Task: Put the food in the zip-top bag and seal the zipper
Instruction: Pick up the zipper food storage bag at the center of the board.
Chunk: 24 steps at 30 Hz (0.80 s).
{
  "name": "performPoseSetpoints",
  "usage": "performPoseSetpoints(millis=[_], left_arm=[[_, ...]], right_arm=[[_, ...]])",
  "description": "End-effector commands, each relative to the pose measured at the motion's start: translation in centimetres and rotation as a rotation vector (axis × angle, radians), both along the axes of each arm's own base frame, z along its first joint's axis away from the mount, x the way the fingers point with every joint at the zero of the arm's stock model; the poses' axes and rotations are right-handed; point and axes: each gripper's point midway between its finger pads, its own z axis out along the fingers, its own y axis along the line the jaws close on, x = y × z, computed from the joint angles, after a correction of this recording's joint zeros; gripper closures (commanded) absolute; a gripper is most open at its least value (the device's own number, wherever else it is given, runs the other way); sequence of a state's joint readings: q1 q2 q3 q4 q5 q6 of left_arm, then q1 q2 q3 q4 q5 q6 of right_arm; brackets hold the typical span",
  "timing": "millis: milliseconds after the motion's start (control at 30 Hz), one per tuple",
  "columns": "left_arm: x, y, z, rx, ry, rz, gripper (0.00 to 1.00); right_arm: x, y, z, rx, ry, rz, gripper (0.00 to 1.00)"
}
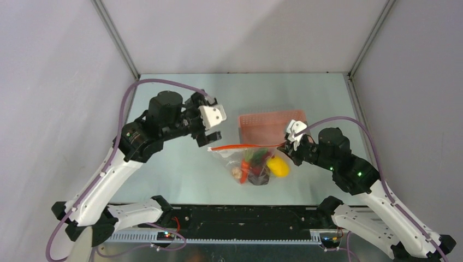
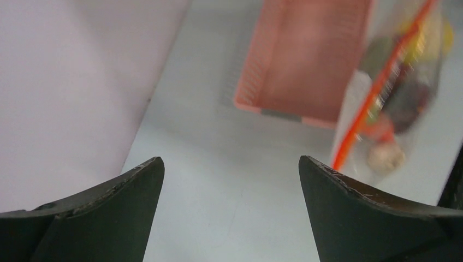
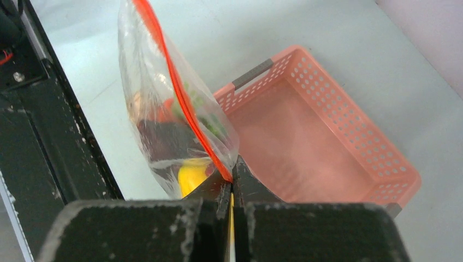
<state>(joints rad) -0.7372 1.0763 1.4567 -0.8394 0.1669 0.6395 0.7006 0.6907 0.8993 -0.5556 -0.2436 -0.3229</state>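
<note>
The clear zip-top bag [image 1: 256, 164] hangs above the table with the food inside: a yellow lemon-like fruit [image 1: 278, 166], red and green pieces and a dark fruit [image 1: 257, 177]. Its orange-red zipper [image 1: 240, 146] runs along the top edge. My right gripper [image 1: 288, 143] is shut on the zipper's right end; the right wrist view shows its fingers [image 3: 232, 180] pinching the orange strip [image 3: 180, 103], the bag [image 3: 158, 125] hanging to their left. My left gripper [image 1: 208, 136] is open and empty, just left of the zipper's free end. In the left wrist view the bag [image 2: 393, 98] is at the upper right.
The pink mesh basket [image 1: 270, 125] stands empty just behind the bag, also in the left wrist view [image 2: 311, 60] and the right wrist view [image 3: 322, 136]. A black rail [image 1: 235, 218] runs along the near table edge. Grey walls enclose the table.
</note>
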Motion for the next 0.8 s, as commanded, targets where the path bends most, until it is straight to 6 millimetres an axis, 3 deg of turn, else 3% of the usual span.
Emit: performPoseSetpoints(millis=[0,133,233,333,467,533,600,767], left_arm=[[3.6,-0.4,8.2,-0.367,-0.071,0.253,0.00],[6.8,1.4,13.7,-0.606,-0.128,0.502,0.00],[7.5,2.5,17.4,-0.784,-0.144,0.590,0.00],[7.2,2.7,19.2,-0.949,-0.124,0.598,0.00],[6.6,3.7,18.9,-1.089,-0.076,0.634,0.00],[6.3,4.4,18.0,-1.117,-0.068,0.661,0.00],[6.3,5.0,16.2,-1.116,-0.052,0.704,0.00],[5.6,5.7,13.0,-1.092,-0.001,0.741,0.00]], right_arm=[[0.5,1.3,3.4,0.146,-0.031,-0.017,1.00],[0.5,1.6,4.0,0.183,-0.020,-0.031,1.00],[1.3,0.7,5.7,0.220,-0.046,-0.114,1.00],[2.9,-1.4,8.2,0.264,-0.102,-0.261,1.00],[4.6,-4.4,12.1,0.301,-0.189,-0.416,1.00],[5.2,-6.3,15.0,0.325,-0.247,-0.490,1.00],[6.3,-8.4,16.5,0.312,-0.289,-0.594,1.00],[10.0,-14.9,16.9,0.168,-0.324,-0.925,1.00]])
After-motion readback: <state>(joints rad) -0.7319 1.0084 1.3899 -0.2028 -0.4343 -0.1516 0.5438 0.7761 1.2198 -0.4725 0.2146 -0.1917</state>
